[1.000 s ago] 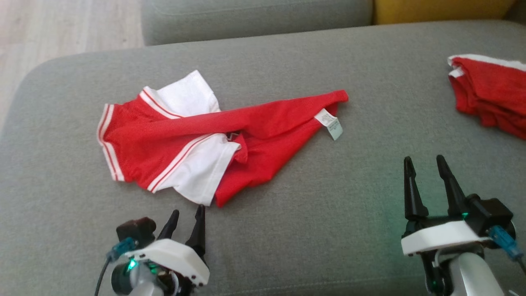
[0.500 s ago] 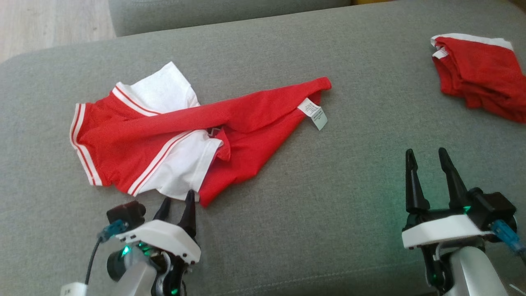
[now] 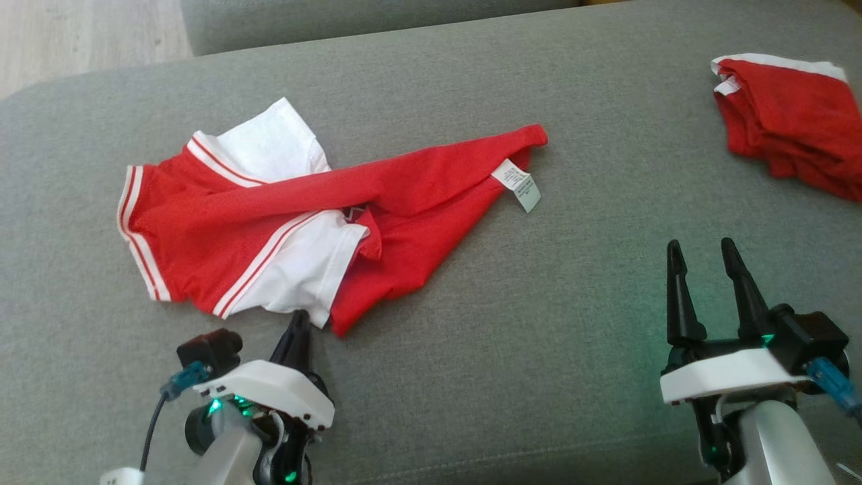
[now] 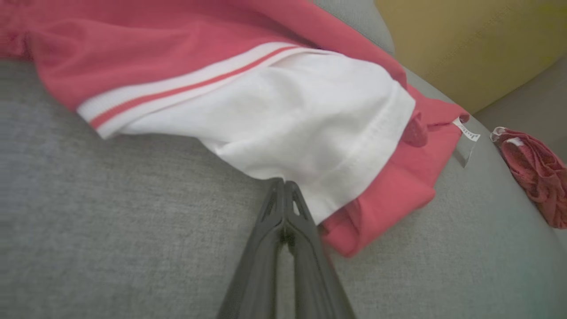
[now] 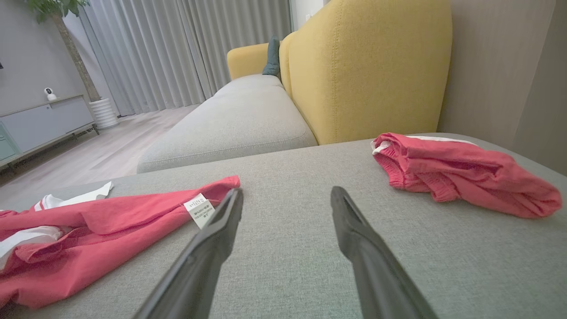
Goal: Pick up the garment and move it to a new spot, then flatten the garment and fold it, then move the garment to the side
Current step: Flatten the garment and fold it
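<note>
The red-and-white shirt [image 3: 269,222] lies crumpled on the grey seat cushion [image 3: 539,350], toward my left side, with one long red part stretched out to the right. A white care label [image 3: 517,185] hangs off the end of that part. A white sleeve [image 4: 288,115] with red stripes sits at the near edge of the heap, over a red fold.

My left gripper [image 3: 300,316] is clenched, both dark fingers pressed flat together. In the left wrist view its tip [image 4: 283,181] touches the hem of that white sleeve, right where the cloth meets the cushion. I cannot tell whether any cloth is pinched between the fingers or they only touch the edge.

My right gripper [image 3: 700,246] is spread wide, holding nothing. It is low over bare cushion, well apart from the shirt, and in the right wrist view [image 5: 285,195] the label [image 5: 198,209] lies just beside its left finger.

A second red garment [image 3: 788,114], bunched with a white waistband edge, rests at the far right of the cushion, near a yellow backrest [image 5: 367,66]. Beyond the cushion are another grey seat [image 5: 239,119], pale wood floor [image 3: 81,34] and grey curtains [image 5: 177,48].
</note>
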Available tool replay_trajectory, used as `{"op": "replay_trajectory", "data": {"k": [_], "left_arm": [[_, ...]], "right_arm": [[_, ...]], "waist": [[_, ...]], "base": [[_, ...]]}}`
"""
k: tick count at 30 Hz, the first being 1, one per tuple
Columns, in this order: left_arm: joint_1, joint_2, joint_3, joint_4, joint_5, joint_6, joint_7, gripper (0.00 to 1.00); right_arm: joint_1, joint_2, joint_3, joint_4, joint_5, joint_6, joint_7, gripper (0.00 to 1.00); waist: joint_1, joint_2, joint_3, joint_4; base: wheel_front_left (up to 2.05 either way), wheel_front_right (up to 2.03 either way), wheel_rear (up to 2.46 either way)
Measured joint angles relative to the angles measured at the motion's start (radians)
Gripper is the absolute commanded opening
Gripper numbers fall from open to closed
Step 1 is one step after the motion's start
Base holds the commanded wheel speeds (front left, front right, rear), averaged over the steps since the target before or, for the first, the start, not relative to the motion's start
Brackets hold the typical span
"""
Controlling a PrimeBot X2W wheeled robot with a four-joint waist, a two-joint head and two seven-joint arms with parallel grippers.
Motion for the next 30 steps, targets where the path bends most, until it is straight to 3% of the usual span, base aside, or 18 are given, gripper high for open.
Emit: {"op": "replay_trajectory", "data": {"k": [8, 14, 21, 29, 30], "left_arm": [[0.001, 0.0, 0.002, -0.03, 0.0, -0.016, -0.021, 0.0], [0.067, 0.013, 0.002, -0.129, 0.005, -0.015, -0.022, 0.0], [0.253, 0.074, 0.008, -0.223, 0.002, 0.029, 0.006, 0.0], [0.263, 0.086, 0.016, -0.216, -0.004, 0.055, 0.024, 0.0], [0.263, 0.085, 0.016, -0.204, -0.004, 0.056, 0.024, 0.1]], "right_arm": [[0.0, 0.0, -0.001, 0.0, 0.0, 0.0, 0.0, 1.0], [0.0, 0.0, -0.001, 0.001, 0.0, 0.0, 0.0, 1.0], [0.003, 0.0, -0.005, 0.003, -0.001, 0.0, 0.0, 1.0], [0.003, 0.0, 0.005, 0.01, 0.0, 0.0, 0.0, 1.0], [0.003, 0.0, 0.009, 0.012, 0.0, 0.0, 0.0, 1.0]], "waist": [[0.0, 0.0, -0.008, 0.025], [0.0, 0.0, -0.022, 0.041], [0.0, 0.0, -0.033, 0.066], [0.0, 0.0, -0.047, 0.073], [0.0, 0.0, -0.051, 0.071]], "base": [[0.0, 0.0, 0.0], [0.0, 0.0, 0.0], [0.0, 0.0, 0.0], [0.0, 0.0, 0.0], [0.0, 0.0, 0.0]]}}
